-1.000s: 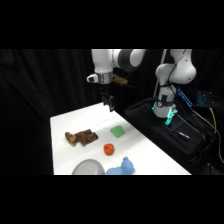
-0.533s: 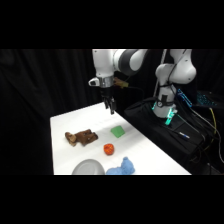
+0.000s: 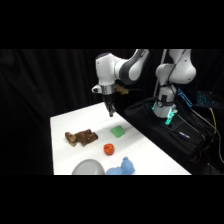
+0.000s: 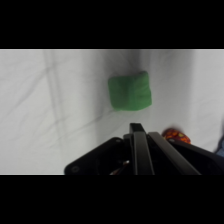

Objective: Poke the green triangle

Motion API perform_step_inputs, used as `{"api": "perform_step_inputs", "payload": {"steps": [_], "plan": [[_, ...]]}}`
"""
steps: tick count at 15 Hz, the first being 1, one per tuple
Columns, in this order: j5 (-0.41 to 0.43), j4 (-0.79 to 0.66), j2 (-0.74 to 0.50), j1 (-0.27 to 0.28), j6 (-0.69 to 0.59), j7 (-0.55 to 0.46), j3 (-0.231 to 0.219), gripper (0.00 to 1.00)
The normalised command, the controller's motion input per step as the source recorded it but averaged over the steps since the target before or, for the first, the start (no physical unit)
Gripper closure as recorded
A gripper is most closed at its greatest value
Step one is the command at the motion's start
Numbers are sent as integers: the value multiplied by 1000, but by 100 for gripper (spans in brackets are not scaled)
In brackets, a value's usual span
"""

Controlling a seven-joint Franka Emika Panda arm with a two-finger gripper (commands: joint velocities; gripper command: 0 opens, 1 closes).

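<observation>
Black curtains hang behind the white table (image 3: 65,125), and my claw (image 3: 111,112) hangs above its far right edge, not touching anything. Its fingers look pressed together into one narrow tip in the wrist view, so I take it as closed with nothing held, which suits a poke. The green triangle (image 3: 117,131) lies flat on the table just near and a little right of the tip; from the wrist it sits beyond the fingertips (image 4: 136,131), apart from them, with bare table between. So, as I judge it, the poke is not yet made: I am lined up close, and what is left is to come down and forward until the tip meets the block. Nearer the front lies an orange-red piece (image 3: 109,149), a brown lump (image 3: 81,137) to its left, a blue plush (image 3: 122,166) at the near edge, and beside it a grey bowl (image 3: 87,168), the only container I see; I cannot tell whether anything is in it, as its inside does not show.
</observation>
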Motion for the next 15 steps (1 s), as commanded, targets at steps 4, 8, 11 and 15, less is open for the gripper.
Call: {"api": "perform_step_inputs", "payload": {"steps": [4,8,11,15], "plan": [[145,-146,109,-38,327,-133,8,98],[233,-10,249,-67,344,-224,46,98],[271,173,397,-130,266,-283,100,98],[198,302,470,-166,146,-244,154,99]]}}
